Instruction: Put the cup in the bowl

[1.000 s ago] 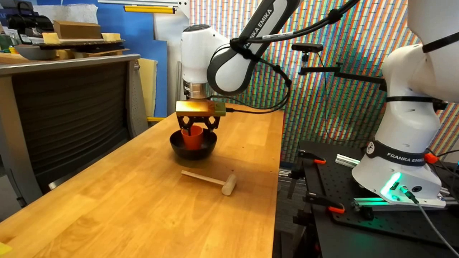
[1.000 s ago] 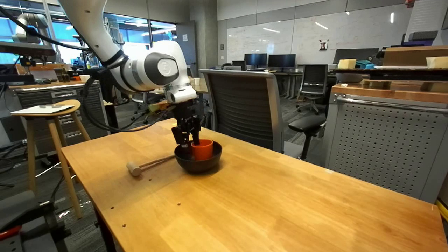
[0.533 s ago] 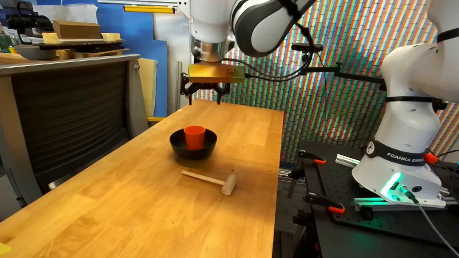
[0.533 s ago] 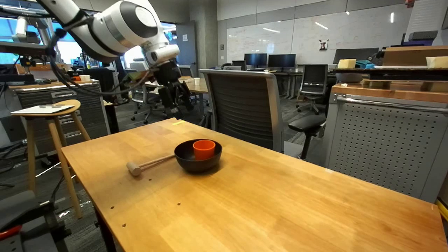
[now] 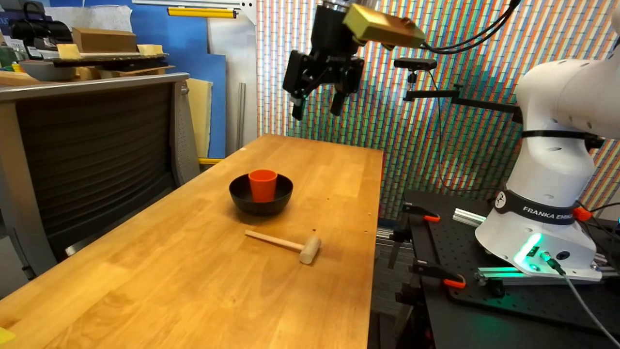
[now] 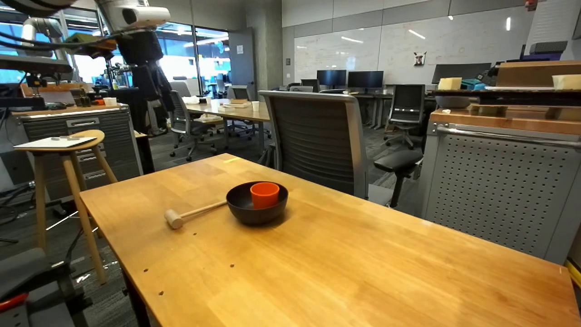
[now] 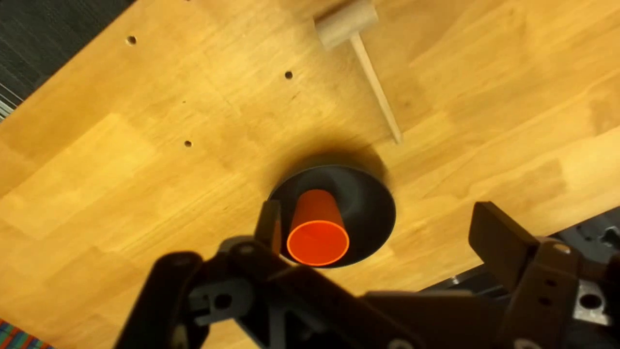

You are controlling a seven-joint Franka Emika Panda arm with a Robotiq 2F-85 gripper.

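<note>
- The cup [image 5: 263,186] stands upright, mouth up, inside the bowl [image 5: 260,209], well below my hand [image 5: 317,110] and off to one side of it; its rim rises above the bowl's.
- The bowl sits flat on the counter [image 5: 193,271], below me too. It keeps its place, and the cup stays in it without my support.
- What is new: my fingers [image 7: 501,242] are no longer down at the cup's wall, within the bowl, as they are a second earlier; they are up and well away, and the cup does not follow them.
- For the task, I take this to mean the release works and the cup is placed; only backing off seems left, and I see no call to reach down again.
- My hand itself: the fingers are spread wide, with nothing held between them. In the wrist view one finger overlaps the bowl's edge, but both exterior views show a broad gap, so I touch nothing.
- Lower than my hand, beside the bowl and apart from it, a wooden mallet [image 5: 296,246] lies on the counter.
</note>
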